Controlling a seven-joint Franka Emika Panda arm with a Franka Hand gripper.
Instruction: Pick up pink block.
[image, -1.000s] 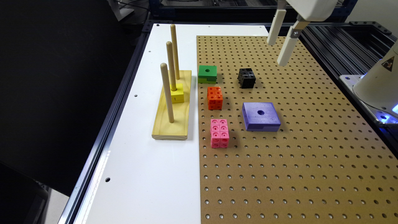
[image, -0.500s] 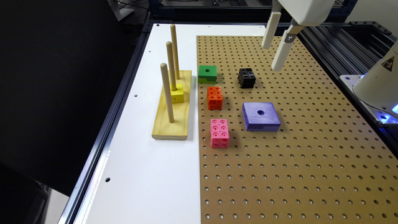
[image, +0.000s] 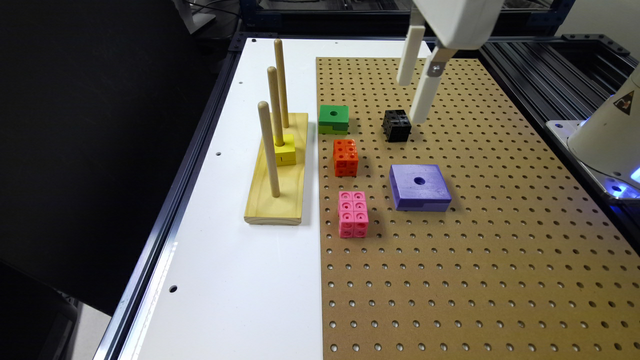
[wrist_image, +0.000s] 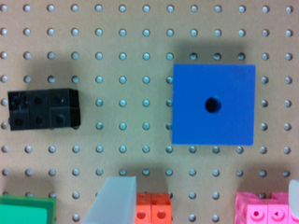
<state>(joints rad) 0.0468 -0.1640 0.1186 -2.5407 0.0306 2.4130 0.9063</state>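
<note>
The bright pink plastic cube block (image: 353, 214) lies on the brown pegboard (image: 500, 280), nearer the camera than the orange plastic cube block (image: 345, 157). The flat purple square block (image: 419, 187) sits on the exterior view's right of it.

You are looking at almost no writing here. One sign is showing: a small triangular warning symbol (image: 624, 102) is sitting on the white robot base (image: 607, 137) at the exterior view's right, too small to make out. Nothing readable is appearing on the blocks or the pegboard (image: 500, 280).
</note>
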